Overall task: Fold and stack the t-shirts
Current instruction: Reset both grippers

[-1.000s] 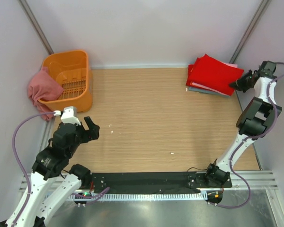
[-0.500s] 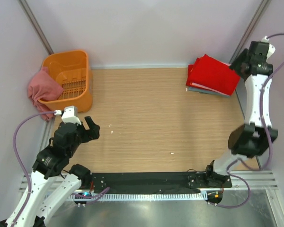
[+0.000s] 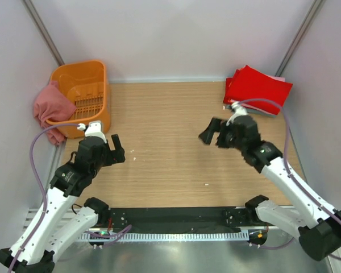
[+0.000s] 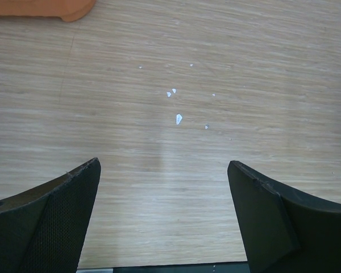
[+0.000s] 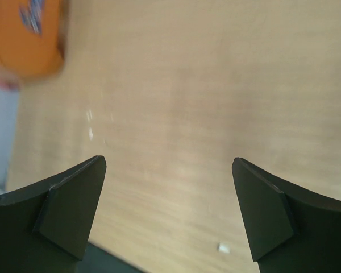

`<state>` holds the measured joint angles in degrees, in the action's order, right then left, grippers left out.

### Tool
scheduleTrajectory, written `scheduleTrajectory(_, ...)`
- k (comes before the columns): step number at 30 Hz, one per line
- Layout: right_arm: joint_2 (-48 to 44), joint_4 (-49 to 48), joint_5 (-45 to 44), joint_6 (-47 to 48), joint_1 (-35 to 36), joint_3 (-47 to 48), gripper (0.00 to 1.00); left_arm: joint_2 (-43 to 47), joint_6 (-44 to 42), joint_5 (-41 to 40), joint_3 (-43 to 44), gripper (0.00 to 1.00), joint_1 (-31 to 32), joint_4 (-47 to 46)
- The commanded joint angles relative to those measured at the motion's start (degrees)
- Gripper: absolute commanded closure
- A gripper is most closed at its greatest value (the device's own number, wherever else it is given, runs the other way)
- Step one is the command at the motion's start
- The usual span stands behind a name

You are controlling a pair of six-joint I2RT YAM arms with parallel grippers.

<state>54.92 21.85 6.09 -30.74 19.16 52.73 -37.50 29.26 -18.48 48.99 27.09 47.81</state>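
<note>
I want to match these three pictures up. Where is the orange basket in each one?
Top view: orange basket at the far left corner.
Left wrist view: only its edge, top left corner.
Right wrist view: blurred, top left corner.
Shared landmark: the wooden table under it.

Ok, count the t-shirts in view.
4: a bright red shirt tops the far-right stack, a light pink shirt and a grey-blue one peek out beneath it, a dusty rose shirt hangs off the orange basket, far left. More may hide in the stack.
</note>
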Motion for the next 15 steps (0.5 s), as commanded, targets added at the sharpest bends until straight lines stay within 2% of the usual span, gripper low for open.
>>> scheduleTrajectory(1,-4.5,1.6,-9.0,-2.0,11.0,-5.2,0.0,-0.5,-0.8,-1.2,1.5,0.06,-0.2,-1.3)
scheduleTrajectory(2,-5.6,2.1,-10.7,-4.0,15.4,-6.8,0.0,-0.6,-0.7,-1.1,1.5,0.06,-0.2,-1.1)
scheduleTrajectory(3,-6.6,2.8,-16.3,-4.8,17.2,-9.9,0.0,-0.5,-0.6,-0.9,1.2,0.05,-0.2,-0.9)
scheduleTrajectory(8,-17.1,12.1,-33.0,-12.4,19.8,-15.6,0.0,0.5,-0.9,-0.8,-0.4,0.04,-0.2,-1.8)
scheduleTrajectory(11,-21.7,13.9,-37.5,-12.0,19.8,-15.5,0.0,0.4,-0.9,-0.6,-0.5,0.04,-0.2,-1.9)
scheduleTrajectory(15,-22.8,14.5,-40.8,-11.6,19.8,-14.6,0.0,-0.2,-0.8,-1.1,-0.3,0.05,-0.2,-1.6)
